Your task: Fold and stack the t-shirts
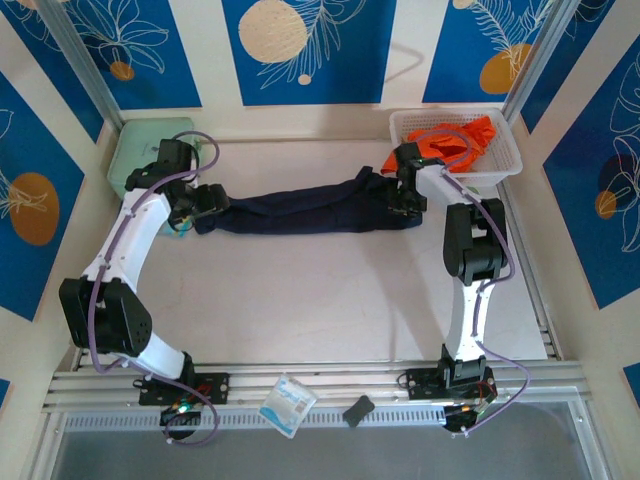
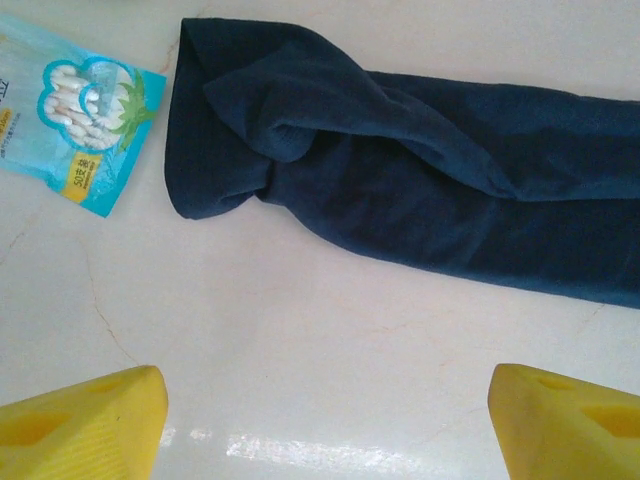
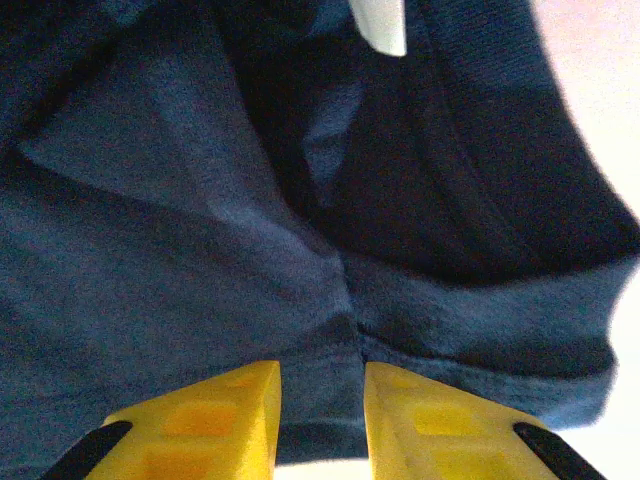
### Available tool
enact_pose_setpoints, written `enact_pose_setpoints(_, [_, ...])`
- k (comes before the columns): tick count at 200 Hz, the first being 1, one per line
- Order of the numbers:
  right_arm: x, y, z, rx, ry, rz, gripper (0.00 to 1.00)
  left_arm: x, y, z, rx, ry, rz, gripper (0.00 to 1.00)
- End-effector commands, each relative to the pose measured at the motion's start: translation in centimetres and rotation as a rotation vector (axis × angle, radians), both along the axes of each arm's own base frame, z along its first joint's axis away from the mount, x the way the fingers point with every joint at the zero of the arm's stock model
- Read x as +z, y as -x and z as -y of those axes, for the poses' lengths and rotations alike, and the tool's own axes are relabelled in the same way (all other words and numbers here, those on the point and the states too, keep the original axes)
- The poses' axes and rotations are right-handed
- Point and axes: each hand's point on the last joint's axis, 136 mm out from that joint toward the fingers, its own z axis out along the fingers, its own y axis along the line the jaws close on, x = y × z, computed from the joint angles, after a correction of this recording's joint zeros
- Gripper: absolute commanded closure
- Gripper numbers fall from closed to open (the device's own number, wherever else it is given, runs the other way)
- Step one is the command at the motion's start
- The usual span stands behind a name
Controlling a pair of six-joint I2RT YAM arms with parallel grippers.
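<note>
Navy cloth, the dark t-shirt [image 1: 310,208], lies bunched in a long band on the table [image 1: 330,290] between both end effectors. The right end effector [image 3: 320,378] is part open over the shirt's hem, not yet pinching it; the left end effector [image 2: 325,388] hovers open just short of the other end. Likely the spreading step: next each must grip its end. Left wrist view adds a blue packet [image 2: 80,120] beside that end; overhead shows the orange t-shirt [image 1: 470,135] in a white basket [image 1: 505,168] behind the right end effector.
</note>
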Motion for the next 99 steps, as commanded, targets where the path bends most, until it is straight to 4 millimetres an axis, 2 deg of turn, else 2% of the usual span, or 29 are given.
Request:
enact_pose_setpoints(1, [-0.4, -0.6, -0.4, 0.007, -0.020, 0.002, 0.73, 0.3, 0.1, 0.2, 0.002, 0.023, 0.009, 0.17])
enact_pose_setpoints(34, [-0.8, -0.5, -0.1, 0.002, -0.006, -0.009, 0.72, 0.2, -0.2, 0.4, -0.003, 0.027, 0.007, 0.17])
enact_pose_setpoints(66, [-0.8, 0.0, 0.5, -0.008, 0.022, -0.019, 0.63, 0.2, -0.3, 0.6, -0.007, 0.038, 0.010, 0.17])
enact_pose_setpoints(99, [-0.1, 0.0, 0.7, 0.045, 0.056, 0.058, 0.68, 0.6, -0.2, 0.6, -0.008, 0.040, 0.018, 0.17])
